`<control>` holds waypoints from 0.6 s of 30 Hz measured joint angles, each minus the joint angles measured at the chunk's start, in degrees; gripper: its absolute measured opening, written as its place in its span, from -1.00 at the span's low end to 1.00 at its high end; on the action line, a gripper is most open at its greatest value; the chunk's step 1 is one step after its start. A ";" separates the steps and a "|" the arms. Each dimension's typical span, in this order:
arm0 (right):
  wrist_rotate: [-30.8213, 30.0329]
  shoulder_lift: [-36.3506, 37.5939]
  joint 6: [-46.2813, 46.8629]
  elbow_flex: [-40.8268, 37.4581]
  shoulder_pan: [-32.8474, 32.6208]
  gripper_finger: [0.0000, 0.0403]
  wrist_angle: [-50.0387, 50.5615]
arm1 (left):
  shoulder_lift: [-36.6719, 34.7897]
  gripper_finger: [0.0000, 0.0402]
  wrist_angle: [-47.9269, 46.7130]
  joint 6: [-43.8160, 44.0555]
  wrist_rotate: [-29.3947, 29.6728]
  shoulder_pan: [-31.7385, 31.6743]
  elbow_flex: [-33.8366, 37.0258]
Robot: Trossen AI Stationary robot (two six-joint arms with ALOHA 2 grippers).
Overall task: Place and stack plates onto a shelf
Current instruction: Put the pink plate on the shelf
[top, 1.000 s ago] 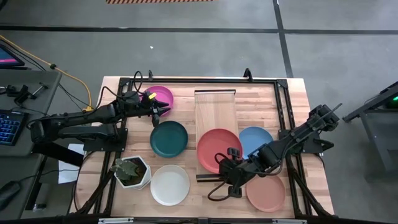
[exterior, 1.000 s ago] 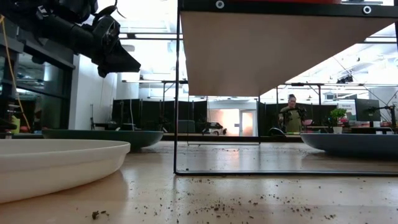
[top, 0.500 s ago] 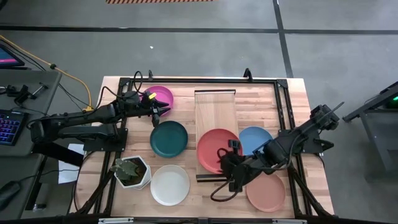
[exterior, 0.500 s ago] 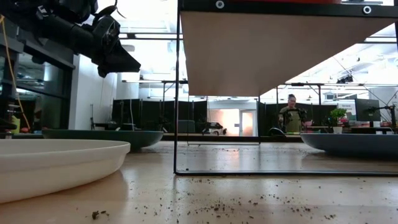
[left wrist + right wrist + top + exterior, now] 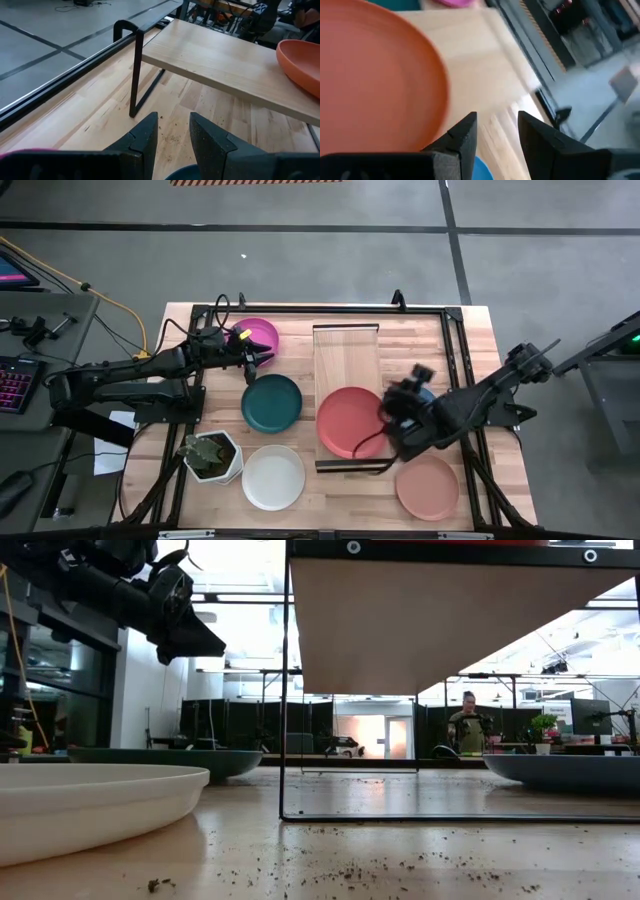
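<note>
Coral plate [image 5: 352, 421] seen resting on near end of shelf [image 5: 346, 360]; shelf long axis runs near-to-far on counter [image 5: 420, 350].

Right end effector [image 5: 405, 402] released, empty, positioned over blue plate.

Left end effector [image 5: 258, 360] parted, empty, beside magenta plate [image 5: 262, 333].

Low view alone shows shelf underside.

The butcher-block wooden tabletop [image 5: 300, 320] stands on a grey concrete floor [image 5: 300, 260] crossed by dark seam lines. A grey side desk [image 5: 40, 330] holding a backlit keyboard [image 5: 12, 384] sits beside it. Across the room, a person [image 5: 467, 725] stands at workbenches near a brightly lit doorway [image 5: 365, 735], under ceiling lights.
</note>
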State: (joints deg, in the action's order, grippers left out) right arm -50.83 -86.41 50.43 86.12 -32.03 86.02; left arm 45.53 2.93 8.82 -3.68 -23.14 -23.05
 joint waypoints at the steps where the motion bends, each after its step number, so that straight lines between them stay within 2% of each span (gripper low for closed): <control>1: -0.30 2.10 2.53 -2.22 0.00 -0.37 0.08 | 0.01 -0.48 0.02 0.00 0.02 0.00 0.00; 5: -2.77 11.82 9.68 -12.62 0.45 -0.37 -2.91 | -0.01 -0.48 0.60 -0.02 0.02 0.00 0.00; 9: -7.62 22.13 9.82 -23.41 2.64 -0.37 -15.24 | -0.01 -0.48 1.96 -0.04 0.01 0.00 0.00; 11: -10.38 26.83 3.83 -28.80 4.29 -0.37 -25.87 | 0.01 -0.48 2.75 -0.04 0.00 0.00 0.00; 14: -11.43 32.82 -11.88 -36.99 7.36 -0.37 -45.71 | -0.01 -0.48 3.90 -0.07 0.01 0.00 0.00; 16: -7.18 36.14 -24.00 -42.50 10.25 -0.37 -60.41 | -0.01 -0.48 3.93 -0.34 0.00 0.00 0.00; 18: 2.49 38.69 -34.56 -47.76 14.08 -0.37 -74.15 | -0.01 -0.48 4.09 -1.42 0.00 -0.02 0.00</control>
State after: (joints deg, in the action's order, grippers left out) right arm -48.34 -47.73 15.88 38.36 -17.95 11.87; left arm 45.52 7.03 7.40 -3.68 -23.16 -23.05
